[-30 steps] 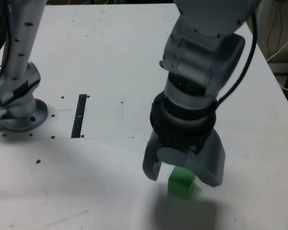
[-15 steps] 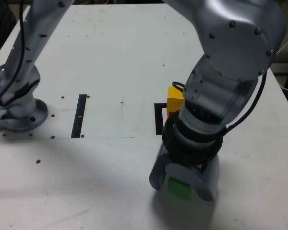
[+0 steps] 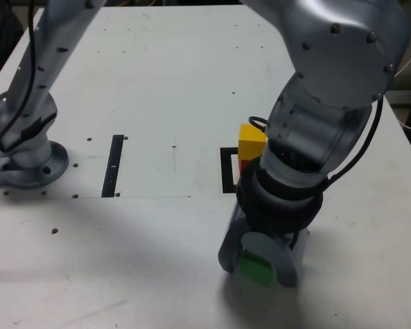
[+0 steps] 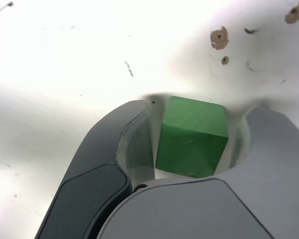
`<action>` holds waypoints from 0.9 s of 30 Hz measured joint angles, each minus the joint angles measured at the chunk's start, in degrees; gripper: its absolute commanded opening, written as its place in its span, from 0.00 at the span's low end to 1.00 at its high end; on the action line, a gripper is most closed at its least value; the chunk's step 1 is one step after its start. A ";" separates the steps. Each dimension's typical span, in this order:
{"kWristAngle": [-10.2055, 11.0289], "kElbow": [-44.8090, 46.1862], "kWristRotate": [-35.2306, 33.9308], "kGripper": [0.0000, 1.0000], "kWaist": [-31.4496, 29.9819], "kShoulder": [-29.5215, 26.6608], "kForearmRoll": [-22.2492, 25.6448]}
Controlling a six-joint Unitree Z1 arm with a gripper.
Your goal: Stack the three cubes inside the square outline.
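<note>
A green cube [image 3: 255, 269] [image 4: 192, 137] rests on the white table near its front edge. My gripper [image 3: 257, 269] [image 4: 197, 109] is down over it with a jaw on each side, not yet shut on it. Behind the arm, a yellow cube [image 3: 252, 142] sits on top of a red cube [image 3: 244, 166], of which only a sliver shows. They stand in the square outline [image 3: 227, 171]; only its black side toward the exterior view's left is visible, and my arm hides the remainder.
A narrow black strip [image 3: 114, 164] lies on the table at the exterior view's left, beside the arm's base [image 3: 24, 161]. Small screw holes dot the tabletop [image 3: 157, 82]. Cables hang past the table's right edge.
The gripper has come down around the green cube and its jaws have closed in from wide apart. The arm shifted, uncovering the yellow cube and the outline.
</note>
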 measured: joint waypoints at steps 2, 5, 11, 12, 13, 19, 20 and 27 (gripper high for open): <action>-0.04 0.00 0.35 0.26 0.15 0.00 -0.15; 0.60 0.15 0.51 0.26 0.23 -0.47 -0.48; 1.83 1.22 0.30 0.24 0.32 -2.47 -0.87; 1.87 1.26 0.24 0.24 0.33 -2.47 -0.88; 1.88 1.26 0.20 0.23 0.36 -2.47 -0.89; 1.93 1.01 0.19 0.22 0.49 -2.51 -0.69; 1.98 0.96 0.20 0.22 0.49 -2.51 -0.42; 2.00 0.58 0.77 0.22 0.87 -2.23 -0.15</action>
